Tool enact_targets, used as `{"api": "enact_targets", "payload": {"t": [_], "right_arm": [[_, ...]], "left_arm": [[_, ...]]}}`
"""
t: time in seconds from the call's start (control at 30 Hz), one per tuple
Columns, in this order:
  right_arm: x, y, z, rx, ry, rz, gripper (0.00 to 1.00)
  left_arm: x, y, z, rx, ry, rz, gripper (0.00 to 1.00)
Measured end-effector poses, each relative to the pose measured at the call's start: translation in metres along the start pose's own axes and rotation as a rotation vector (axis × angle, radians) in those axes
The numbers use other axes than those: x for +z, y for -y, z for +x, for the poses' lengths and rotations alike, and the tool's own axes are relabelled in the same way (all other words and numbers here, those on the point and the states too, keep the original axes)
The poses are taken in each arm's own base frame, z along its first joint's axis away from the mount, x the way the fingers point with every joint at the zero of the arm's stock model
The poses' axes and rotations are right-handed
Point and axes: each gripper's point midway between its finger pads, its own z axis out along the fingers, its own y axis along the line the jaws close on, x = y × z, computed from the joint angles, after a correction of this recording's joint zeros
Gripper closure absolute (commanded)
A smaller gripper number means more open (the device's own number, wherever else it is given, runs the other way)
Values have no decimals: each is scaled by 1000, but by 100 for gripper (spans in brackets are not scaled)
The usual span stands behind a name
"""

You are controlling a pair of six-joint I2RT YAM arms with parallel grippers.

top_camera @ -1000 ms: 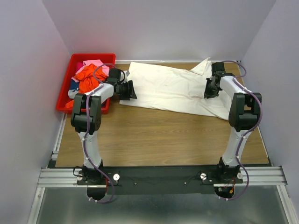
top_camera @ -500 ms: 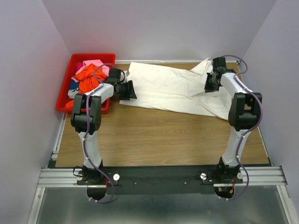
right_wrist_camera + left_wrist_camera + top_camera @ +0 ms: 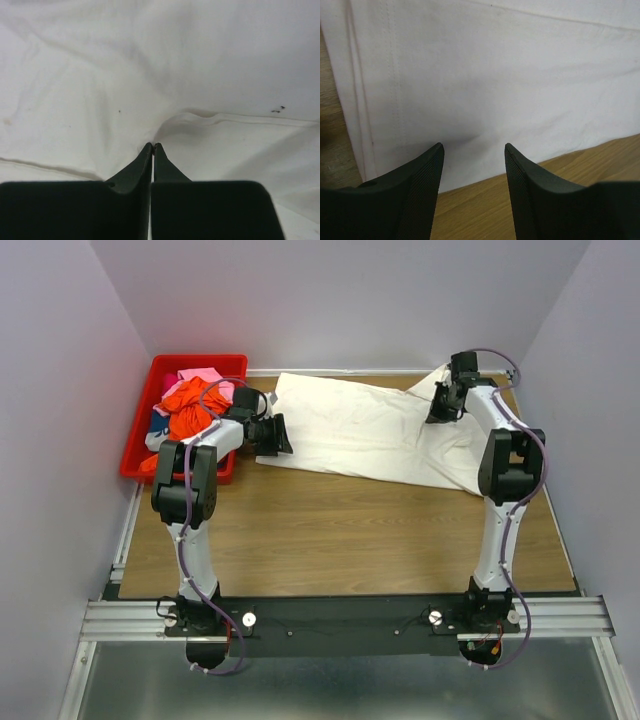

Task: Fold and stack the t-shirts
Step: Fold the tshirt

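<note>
White cloth is spread across the far half of the table [image 3: 340, 530], from about 11 o'clock to 2 o'clock. It is the white t-shirt [image 3: 360, 435], lying mostly flat with loose wrinkles and one corner turned up at 1 o'clock. The orange shirt [image 3: 185, 400], pink shirt [image 3: 205, 375] and dark patterned shirt [image 3: 160, 425] are heaped in the red bin [image 3: 140, 455] at 10 o'clock.

The left gripper [image 3: 472, 150] is held wide, its jaws set just over the hemmed edge at the shirt's 9 o'clock side, with nothing between them. The right gripper [image 3: 152, 146] is pressed closed near the 1 o'clock corner. A pucker of cloth is drawn to its tips, so a thin pinch seems to be held.

The fabric is judged light, limp and thin. It will sag and drag when lifted and will be creased easily, though it is not fragile. A hold is best taken at the stitched hem or a corner, where doubled cloth gives more to bite. Both ends should be taken together so that the fold is kept straight.
</note>
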Motion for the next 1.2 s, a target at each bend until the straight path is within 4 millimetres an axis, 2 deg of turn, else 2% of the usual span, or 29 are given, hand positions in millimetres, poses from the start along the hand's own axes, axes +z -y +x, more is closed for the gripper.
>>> {"api": "enact_targets", "payload": {"t": [0.03, 0.1, 0.13, 0.23, 0.37, 0.47, 0.53, 0.63, 0.7, 0.77, 0.83, 1.03, 1.2], "right_arm": [[2, -2, -2, 5, 0, -11, 71], [5, -7, -4, 9, -1, -33, 49], [4, -10, -6, 16, 3, -45, 33], [1, -14, -10, 31, 12, -61, 17], [-7, -10, -5, 40, 12, -42, 14], [-24, 9, 10, 68, 7, -2, 13], [-45, 40, 31, 118, -16, 61, 13], [-73, 84, 49, 197, -15, 135, 13], [-94, 124, 60, 271, 3, 203, 13], [-109, 152, 72, 326, 7, 255, 15], [-116, 169, 81, 358, 5, 294, 17], [-117, 182, 100, 377, -28, 319, 33], [-114, 182, 112, 372, -58, 316, 39]], "left_arm": [[0, 0, 1, -1, -1, 0, 40], [-1, 0, 1, 0, 0, 0, 40], [-1, 0, 1, -1, 0, 0, 40], [-2, 1, -1, 1, 3, 1, 40], [-3, 2, -2, 2, 7, 1, 40], [-3, 2, -2, 2, 9, 2, 40], [-3, 2, -3, 4, 13, 3, 40], [-2, 2, -4, 7, 17, 5, 40], [-2, 2, -5, 12, 19, 5, 40], [-2, 2, -5, 18, 19, 4, 40], [-2, 1, -4, 26, 19, 4, 40], [2, -2, 0, 33, 11, 2, 40], [3, -2, -1, 35, 13, 3, 40]]}}
